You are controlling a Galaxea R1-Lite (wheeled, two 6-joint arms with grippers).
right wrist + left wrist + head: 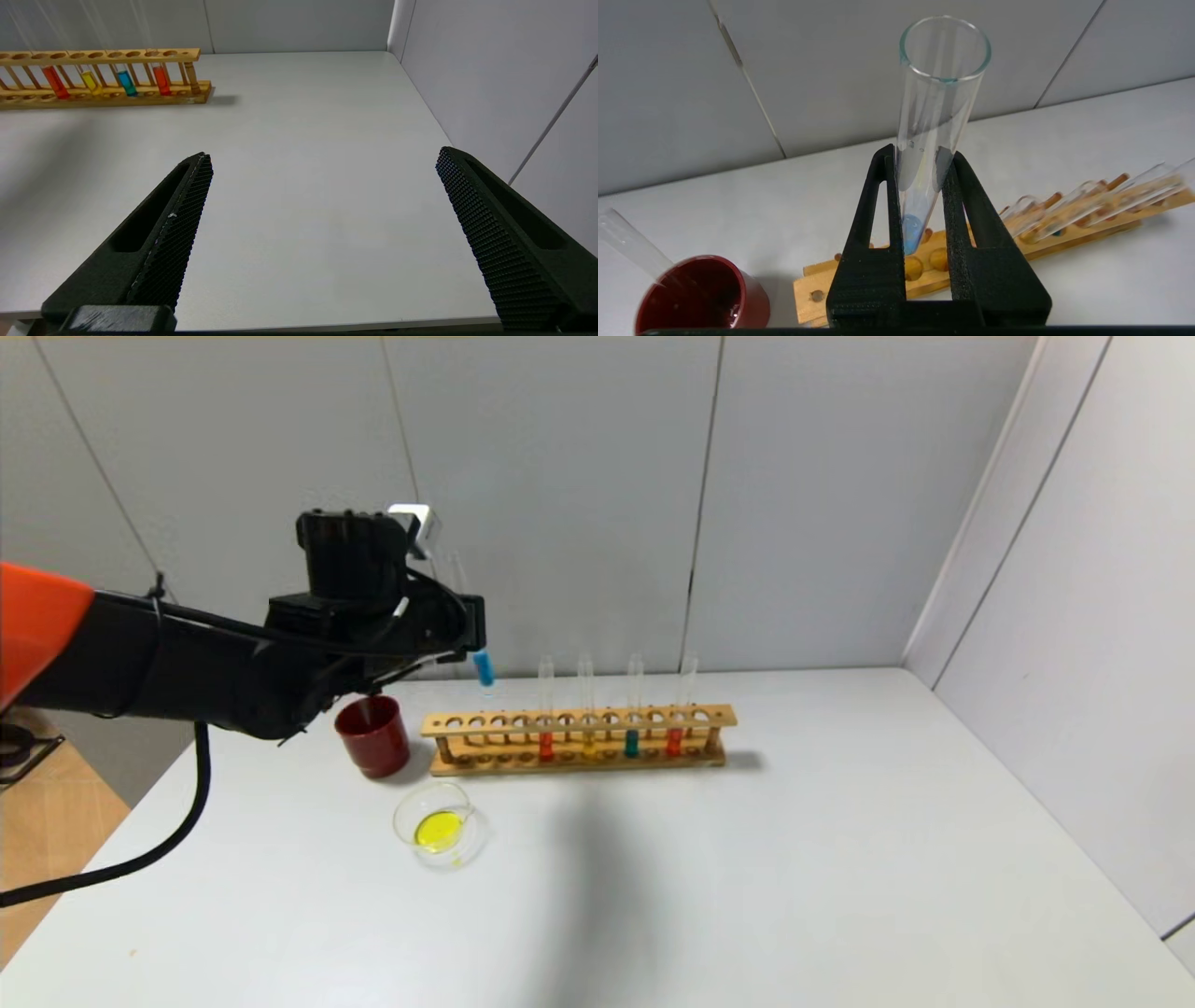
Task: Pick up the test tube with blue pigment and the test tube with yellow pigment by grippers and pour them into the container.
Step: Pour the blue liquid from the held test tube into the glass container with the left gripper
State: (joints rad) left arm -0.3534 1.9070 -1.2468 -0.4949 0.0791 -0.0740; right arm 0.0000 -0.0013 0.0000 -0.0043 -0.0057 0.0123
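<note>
Blue-pigment clear glass test tube [931, 140] clamped upright between the left gripper [920, 154] fingers, held above the left end of the wooden tube rack [579, 739], near the dark red cup [373, 735]. Clear glass dish [439, 821] with yellow liquid sits on the white table [794, 859] in front. Right gripper [322, 163] hovers over bare table, fingers spread wide, holding nothing.

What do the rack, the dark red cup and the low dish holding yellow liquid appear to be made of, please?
The rack looks like pale unvarnished wood: tan colour, drilled round holes and dowel posts. The dark red cup is opaque with a smooth, slightly glossy wall, perhaps plastic or glazed ceramic; the look leaves it open. The low dish appears to be clear glass, since the table shows through its rim.
</note>
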